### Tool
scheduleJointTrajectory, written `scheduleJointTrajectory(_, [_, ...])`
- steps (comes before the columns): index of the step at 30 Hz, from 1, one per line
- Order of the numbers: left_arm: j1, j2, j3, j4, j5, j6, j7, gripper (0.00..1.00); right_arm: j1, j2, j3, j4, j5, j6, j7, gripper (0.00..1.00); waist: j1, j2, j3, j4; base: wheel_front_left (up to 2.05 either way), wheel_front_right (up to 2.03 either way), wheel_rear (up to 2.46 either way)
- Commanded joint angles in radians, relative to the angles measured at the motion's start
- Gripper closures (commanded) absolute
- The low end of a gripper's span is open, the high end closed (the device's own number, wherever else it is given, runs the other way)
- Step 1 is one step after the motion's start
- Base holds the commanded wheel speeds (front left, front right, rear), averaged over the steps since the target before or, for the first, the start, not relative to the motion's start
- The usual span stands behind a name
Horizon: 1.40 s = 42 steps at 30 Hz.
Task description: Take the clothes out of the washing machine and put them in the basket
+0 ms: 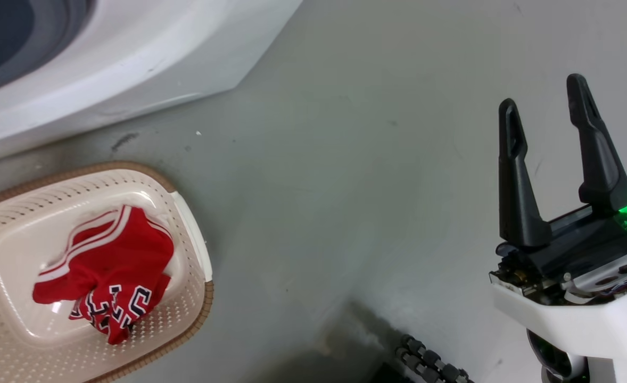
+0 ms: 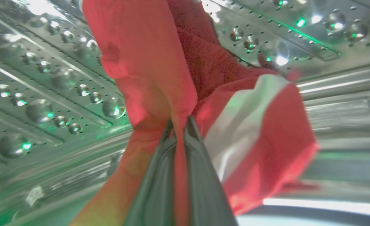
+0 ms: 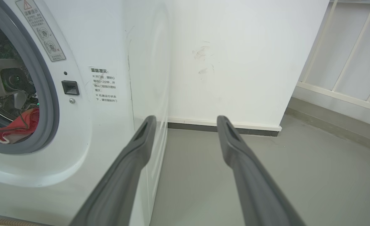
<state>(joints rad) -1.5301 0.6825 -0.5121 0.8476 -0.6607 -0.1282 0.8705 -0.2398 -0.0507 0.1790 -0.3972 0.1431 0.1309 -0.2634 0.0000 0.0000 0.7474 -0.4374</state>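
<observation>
Left gripper point(image 2: 179, 121) is deep inside the washing machine point(image 1: 132, 58), its two fingers pressed together on a fold of the red garment point(image 2: 147, 62). The cloth is pinched between them and bunches up past the tips toward the perforated steel drum point(image 2: 46, 81). The bulk of the garment lies ahead of the fingers, further into the machine. Its white stripe trim point(image 2: 238, 125) spills off to one side, so most of the loose length would trail behind the grip on the way out. In the right wrist view a patch of the same red cloth shows low inside the machine's grey gasket point(image 3: 51, 103). From there the way out appears to be straight back toward the machine's front and then down. The basket point(image 1: 203, 311) sits on the floor just in front of the machine's base, and another red piece with block lettering point(image 1: 106, 271) already lies in it. Right gripper point(image 1: 542, 93) hovers outside, well clear of the machine's front, with its fingers spread and nothing between them. The left arm is therefore plainly the nearer one, and the extraction looks to be its job alone.
</observation>
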Motion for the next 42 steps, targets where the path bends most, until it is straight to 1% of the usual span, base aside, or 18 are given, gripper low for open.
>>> scheduleJointTrajectory(1, [0.03,0.004,-0.01,-0.008,-0.015,-0.002,-0.015,1.0,0.009,0.001,0.002,0.002,-0.007,0.0,-0.002,0.0,0.0,0.0,-0.028,0.012,0.0,0.0,0.0])
scheduleJointTrajectory(4, [0.085,0.008,-0.033,-0.038,-0.068,-0.002,-0.052,1.0,0.023,0.001,0.002,0.008,-0.018,0.0,-0.002,0.0,0.0,0.0,-0.062,0.024,0.0,0.0,0.0])
scheduleJointTrajectory(10, [0.205,0.041,-0.09,-0.103,-0.166,-0.001,-0.131,1.0,0.049,0.001,0.009,0.024,-0.041,0.0,-0.002,0.0,0.0,0.0,-0.136,0.046,0.0,0.0,0.0])
scheduleJointTrajectory(13, [0.248,0.052,-0.109,-0.124,-0.194,-0.001,-0.158,1.0,0.058,0.001,0.012,0.029,-0.05,0.0,-0.002,0.0,0.0,0.0,-0.163,0.054,0.0,0.0,0.0])
scheduleJointTrajectory(14, [0.289,0.063,-0.123,-0.144,-0.222,-0.001,-0.18,1.0,0.07,0.001,0.014,0.034,-0.058,0.0,-0.002,0.0,0.0,0.0,-0.189,0.062,0.0,0.0,0.0])
scheduleJointTrajectory(18, [0.372,0.081,-0.164,-0.197,-0.261,-0.001,-0.227,1.0,0.089,0.001,0.016,0.043,-0.076,0.0,-0.002,0.0,0.0,0.0,-0.239,0.079,0.0,0.0,0.0])
scheduleJointTrajectory(20, [0.391,0.085,-0.175,-0.21,-0.269,-0.001,-0.237,1.0,0.093,0.001,0.017,0.045,-0.08,0.0,-0.002,0.0,0.0,0.0,-0.25,0.083,0.0,0.0,0.0])
scheduleJointTrajectory(27, [0.498,0.119,-0.242,-0.305,-0.281,-0.001,-0.302,1.0,0.131,0.001,0.025,0.064,-0.103,0.0,-0.002,0.0,0.0,0.0,-0.34,0.107,0.0,0.0,0.0])
scheduleJointTrajectory(33, [0.573,0.146,-0.278,-0.423,-0.27,0.001,-0.335,1.0,0.181,0.001,0.027,0.079,-0.121,0.0,-0.002,0.0,0.0,0.0,-0.427,0.128,0.0,0.0,0.0])
scheduleJointTrajectory(38, [0.632,0.167,-0.3,-0.542,-0.257,0.025,-0.335,1.0,0.214,0.001,0.032,0.091,-0.137,0.0,-0.002,0.0,0.0,0.0,-0.484,0.143,0.0,0.0,0.0])
scheduleJointTrajectory(39, [0.658,0.175,-0.309,-0.594,-0.262,0.034,-0.332,1.0,0.227,0.001,0.032,0.095,-0.14,0.0,-0.002,0.0,0.0,0.0,-0.504,0.147,0.0,0.0,0.0])
scheduleJointTrajectory(42, [0.692,0.19,-0.319,-0.666,-0.257,0.054,-0.331,1.0,0.242,0.001,0.031,0.098,-0.147,0.0,-0.002,0.0,0.0,0.0,-0.525,0.15,0.0,0.0,0.0])
